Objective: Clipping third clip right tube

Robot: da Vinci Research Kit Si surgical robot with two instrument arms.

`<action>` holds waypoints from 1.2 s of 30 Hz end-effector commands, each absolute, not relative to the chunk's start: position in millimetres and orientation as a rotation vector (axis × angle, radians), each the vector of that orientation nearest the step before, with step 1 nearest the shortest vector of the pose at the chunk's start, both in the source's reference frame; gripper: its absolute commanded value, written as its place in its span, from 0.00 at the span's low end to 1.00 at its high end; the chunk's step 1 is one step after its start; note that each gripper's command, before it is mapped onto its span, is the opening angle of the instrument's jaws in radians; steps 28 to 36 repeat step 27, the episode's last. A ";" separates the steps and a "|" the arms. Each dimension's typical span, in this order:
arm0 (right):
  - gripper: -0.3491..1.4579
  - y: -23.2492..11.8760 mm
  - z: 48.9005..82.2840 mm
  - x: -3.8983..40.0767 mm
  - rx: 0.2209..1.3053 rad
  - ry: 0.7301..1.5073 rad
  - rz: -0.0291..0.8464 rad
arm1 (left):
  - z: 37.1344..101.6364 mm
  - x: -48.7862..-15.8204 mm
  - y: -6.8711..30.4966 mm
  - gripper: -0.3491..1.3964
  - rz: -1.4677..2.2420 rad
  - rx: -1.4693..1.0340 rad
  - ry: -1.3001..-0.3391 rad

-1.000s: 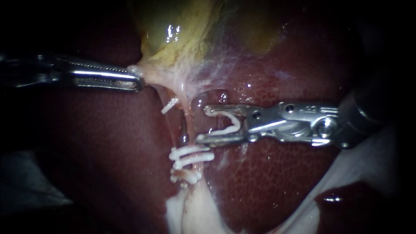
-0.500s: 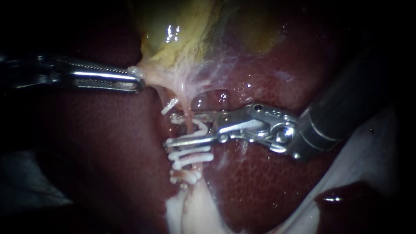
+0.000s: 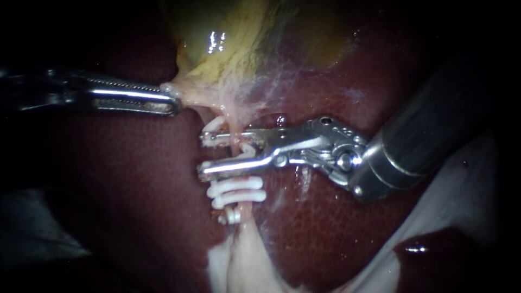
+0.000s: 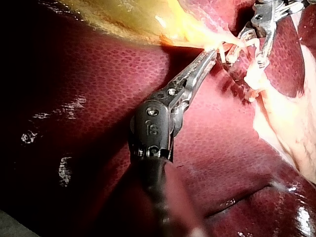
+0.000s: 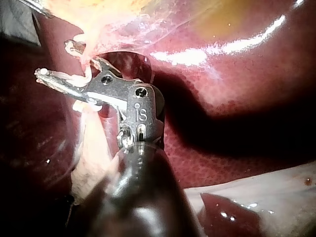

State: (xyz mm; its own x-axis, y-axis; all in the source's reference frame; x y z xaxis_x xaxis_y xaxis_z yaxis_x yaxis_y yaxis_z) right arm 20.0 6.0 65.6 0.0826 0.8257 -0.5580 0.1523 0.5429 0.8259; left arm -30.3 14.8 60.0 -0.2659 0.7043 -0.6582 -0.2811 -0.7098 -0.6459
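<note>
My left instrument comes in level from the left, its jaws shut on the pale edge of the yellow gallbladder, holding it taut; the left wrist view shows the same grip. A thin pinkish tube runs down from that tissue over the liver. My right instrument straddles the tube, its jaws standing apart with an open white clip seated between them, one jaw on each side of the tube. Two white clips sit shut on the tube just below. The right wrist view shows the jaws around pale tissue.
A smaller white clip sits lower on the tube, above a pale band of tissue. Another white piece shows just above the upper jaw. Whitish tissue lies under the right shaft.
My right instrument has moved left, from beside the tube to straddling it with the clip, just above the two lower clips. Its shaft has swung steeper. The left instrument has held still.
</note>
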 end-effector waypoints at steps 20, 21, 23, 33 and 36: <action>0.00 5.7 64.8 18.8 0.940 1.425 0.612 | 60.2 -30.4 14.9 0.00 2.020 -1.351 -0.540; 0.00 5.7 64.8 18.8 0.940 1.425 0.612 | 60.2 -30.4 14.9 0.00 2.020 -1.351 -0.540; 0.00 5.7 64.8 18.8 0.940 1.425 0.611 | 60.2 -30.4 14.9 0.00 2.020 -1.351 -0.540; 0.00 5.7 64.8 18.8 0.948 1.426 0.604 | 60.3 -30.4 14.9 0.00 2.020 -1.351 -0.540; 0.00 5.7 64.8 18.8 0.948 1.426 0.604 | 60.3 -30.4 14.9 0.00 2.020 -1.351 -0.540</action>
